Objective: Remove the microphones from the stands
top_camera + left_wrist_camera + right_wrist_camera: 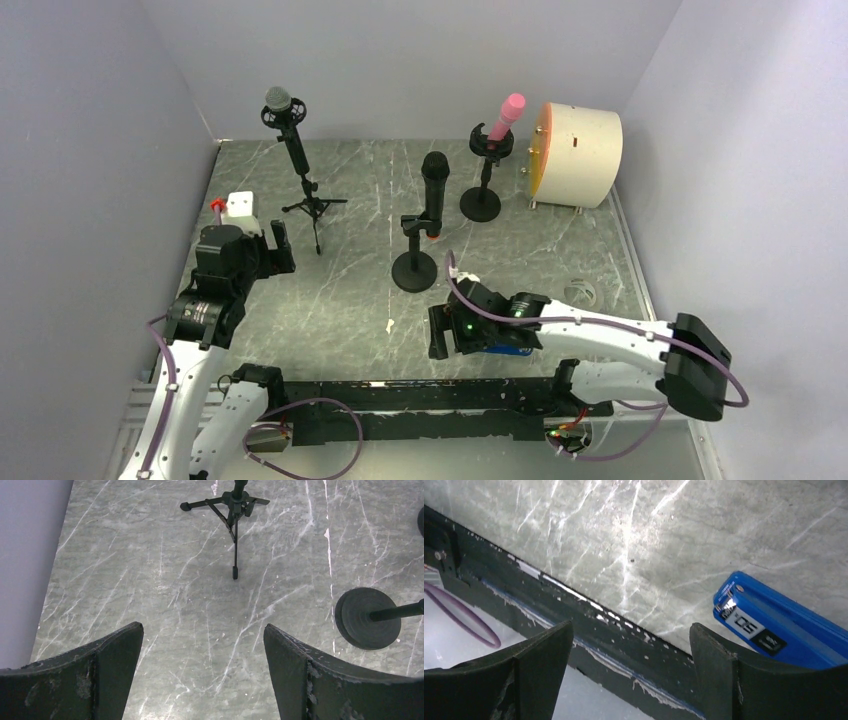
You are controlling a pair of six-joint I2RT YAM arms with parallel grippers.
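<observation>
- Black microphone sits upright in its round-based stand mid-table, untouched; you are at the approach step.
- Next you need a grip around its body, then a straight lift out of the holder.
- Left gripper: jaws apart, empty, facing the tripod stand.
- Right gripper: jaws apart, empty, low at the near edge beside a blue object.

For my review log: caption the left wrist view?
Open dark fingers over grey marbled tabletop, facing black tripod stand and round black stand base.
</observation>
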